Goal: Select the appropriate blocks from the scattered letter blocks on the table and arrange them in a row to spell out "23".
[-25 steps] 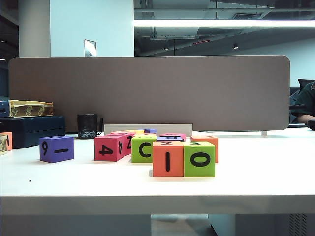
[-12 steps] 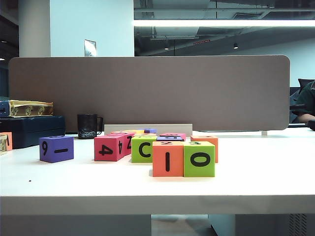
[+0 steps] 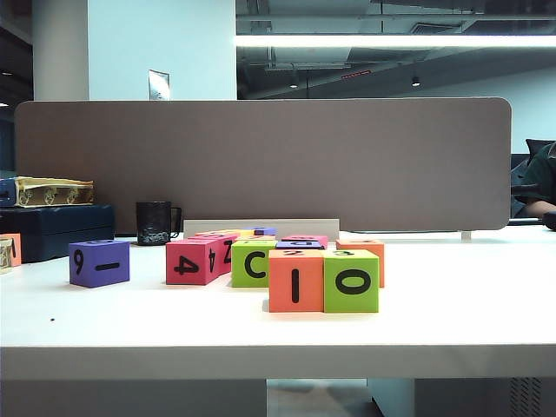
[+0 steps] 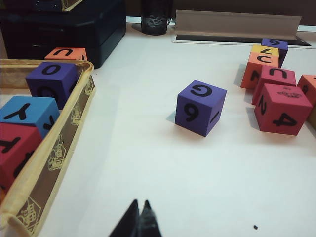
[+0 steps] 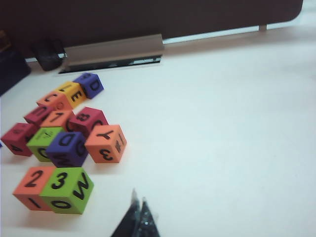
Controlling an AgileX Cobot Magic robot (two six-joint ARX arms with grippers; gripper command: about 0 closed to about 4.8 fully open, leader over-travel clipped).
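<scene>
2 blocks sit side by side at the front of the table (image 3: 452,321), touching: the orange block (image 5: 32,186) with "2" on top and the green block (image 5: 66,189) with "3" on top. From my right wrist view they read "23" in a row, so I judge the spelling done. In the exterior view those same 2 show "I" and "O" on their near faces, ahead of the green "C" block (image 3: 253,263).

Right gripper (image 5: 138,217): tips pressed together, nothing in them, hanging above bare table to the side of the pair and well apart from it. Left gripper (image 4: 139,221): also pinched together, empty, over bare table near the yellow-rimmed tray (image 4: 54,163) of spare blocks, with the purple "G" block (image 4: 200,107) further out.

Neither arm shows in the exterior view, so I can't place them from there.

What worries me now:
- The pair is light foam, I reckon. Any sweep of the right arm low across the front could nudge it and break the row.
- The orange "3" block (image 5: 105,143) and the purple block (image 5: 67,148) lie just behind the pair. A bump there could shove them into it.
- The left arm, if it swings low, could clip the tray rim.

I'd keep both arms high and clear.
</scene>
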